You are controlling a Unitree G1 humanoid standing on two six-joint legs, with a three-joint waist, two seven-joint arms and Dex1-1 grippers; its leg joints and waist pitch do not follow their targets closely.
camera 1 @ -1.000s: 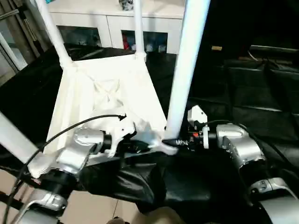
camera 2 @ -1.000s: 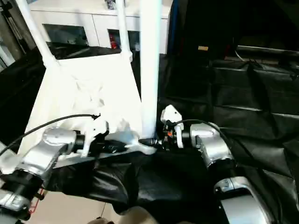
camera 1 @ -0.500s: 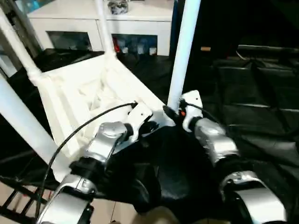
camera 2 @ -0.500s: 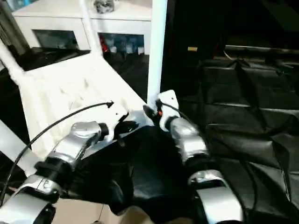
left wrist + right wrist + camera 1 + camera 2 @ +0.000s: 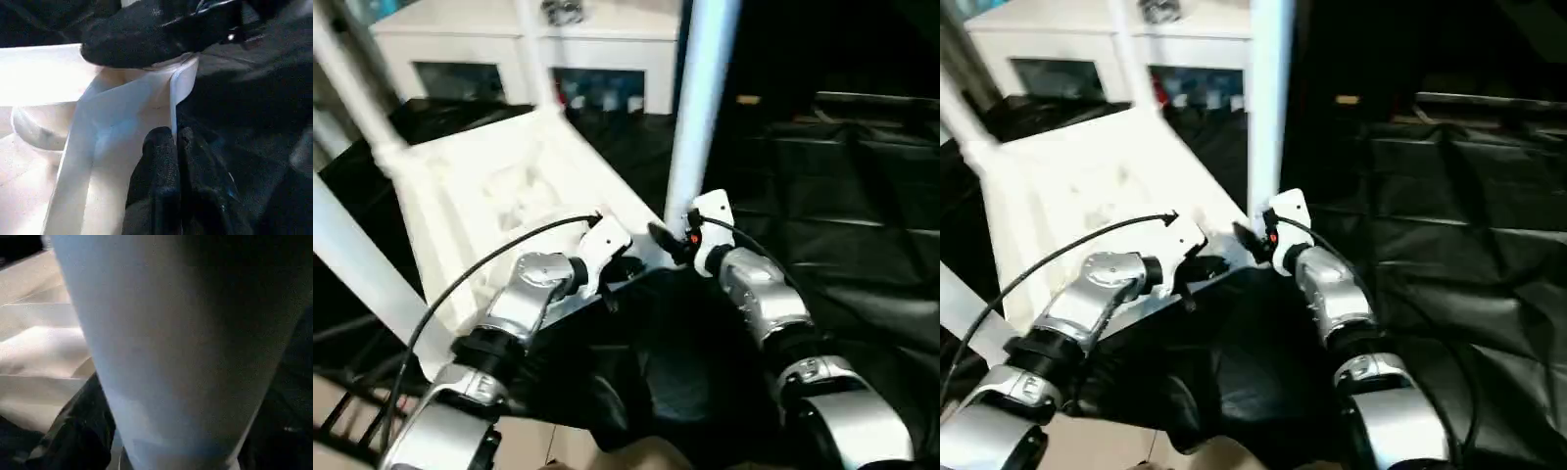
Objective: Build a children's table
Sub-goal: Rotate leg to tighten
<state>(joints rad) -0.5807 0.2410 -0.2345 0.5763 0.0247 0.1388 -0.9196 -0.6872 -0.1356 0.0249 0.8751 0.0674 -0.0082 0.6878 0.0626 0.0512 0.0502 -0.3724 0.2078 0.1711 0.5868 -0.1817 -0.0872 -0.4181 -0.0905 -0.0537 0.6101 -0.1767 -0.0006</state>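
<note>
The white tabletop lies upside down on black cloth, with a white leg standing in its near right corner socket. Two more legs rise from the far corners, and another stands at the near left. My left gripper is at the near edge beside that right corner. In the left wrist view it is shut on the tabletop's thin rim. My right gripper sits at the base of the near right leg, close against it.
A white cabinet with glass doors stands behind the tabletop. Crumpled black cloth covers the surface to the right and front. A black cable arcs over my left forearm. Light floor shows at the lower left.
The camera has swung, so the whole picture shifted. Both grippers stay at the same near right corner, the left on the rim and the right at the leg's base.
</note>
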